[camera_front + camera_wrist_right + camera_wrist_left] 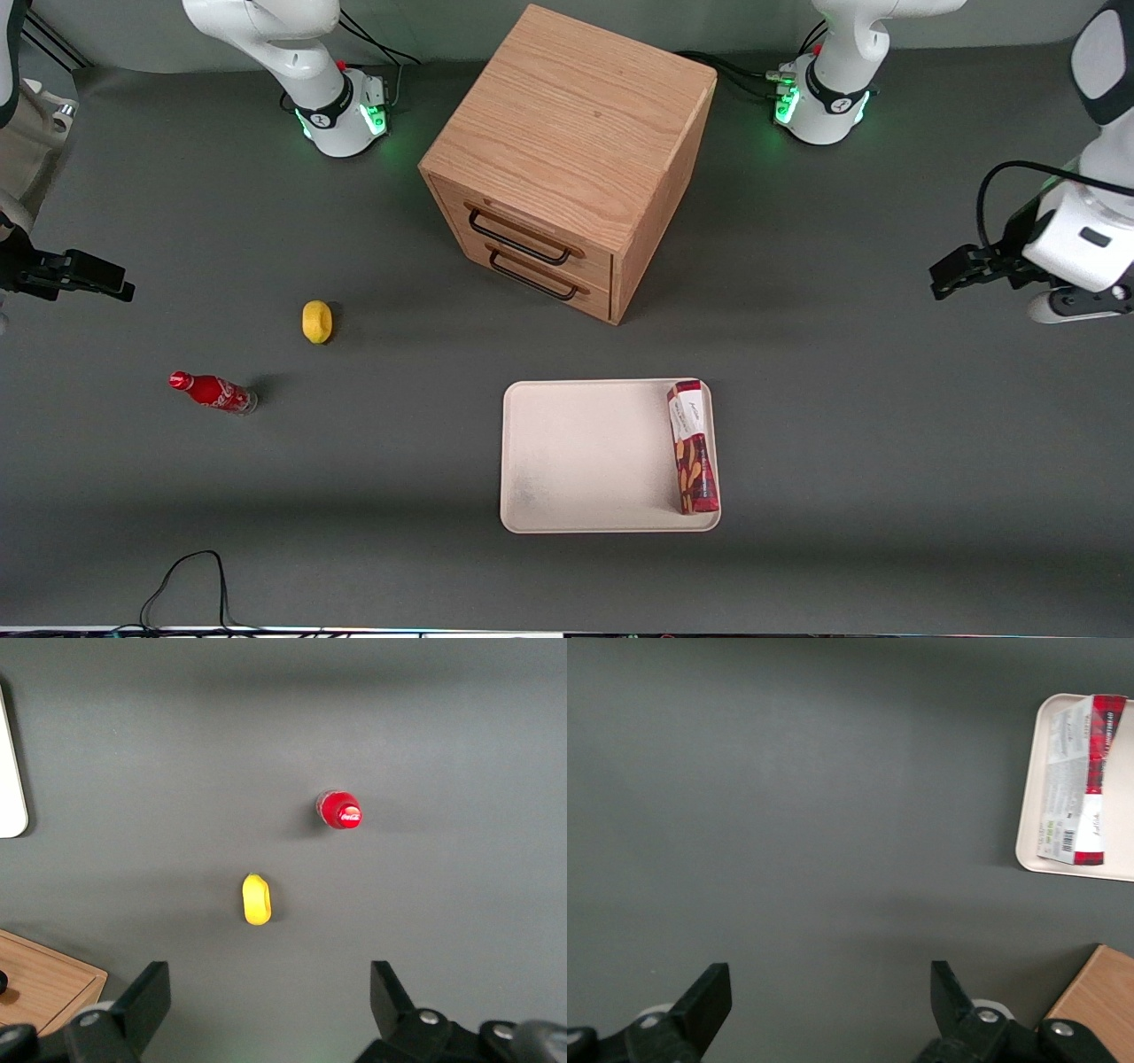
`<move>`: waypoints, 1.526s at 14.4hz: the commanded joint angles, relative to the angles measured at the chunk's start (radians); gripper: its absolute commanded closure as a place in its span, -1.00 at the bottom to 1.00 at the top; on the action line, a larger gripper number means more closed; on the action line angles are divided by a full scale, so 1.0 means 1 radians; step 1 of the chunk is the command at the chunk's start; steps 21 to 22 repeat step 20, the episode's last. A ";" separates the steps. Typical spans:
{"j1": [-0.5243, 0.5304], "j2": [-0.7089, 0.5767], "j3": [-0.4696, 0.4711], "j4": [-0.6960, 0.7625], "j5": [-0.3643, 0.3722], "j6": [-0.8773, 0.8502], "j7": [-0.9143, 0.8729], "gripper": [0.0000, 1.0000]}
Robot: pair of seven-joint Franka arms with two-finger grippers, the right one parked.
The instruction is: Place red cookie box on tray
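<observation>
- Already, in the front view, you can see the red cookie box (pixel 693 447) lying inside the tray (pixel 585 456), along the rim at the working arm's end; the gripper (pixel 941 279) hangs well apart from it, holding nothing.
- Through the left wrist view, your fingers (pixel 709 997) stand spread over bare table (pixel 815 815), with box (pixel 1076 780) and tray (pixel 1029 828) off to one side.
- The placing looks done; you need only park.

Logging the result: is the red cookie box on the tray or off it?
On: the red cookie box lies inside the tray along one rim. The gripper hangs open, well away.
</observation>
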 commanded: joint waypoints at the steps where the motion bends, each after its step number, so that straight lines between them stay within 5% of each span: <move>1: -0.007 -0.035 0.043 -0.030 -0.009 0.021 0.041 -1.00; 8: -0.001 0.005 0.038 0.089 -0.009 -0.108 0.142 -1.00; 22: 0.021 -0.012 0.006 0.086 -0.001 -0.151 0.154 -1.00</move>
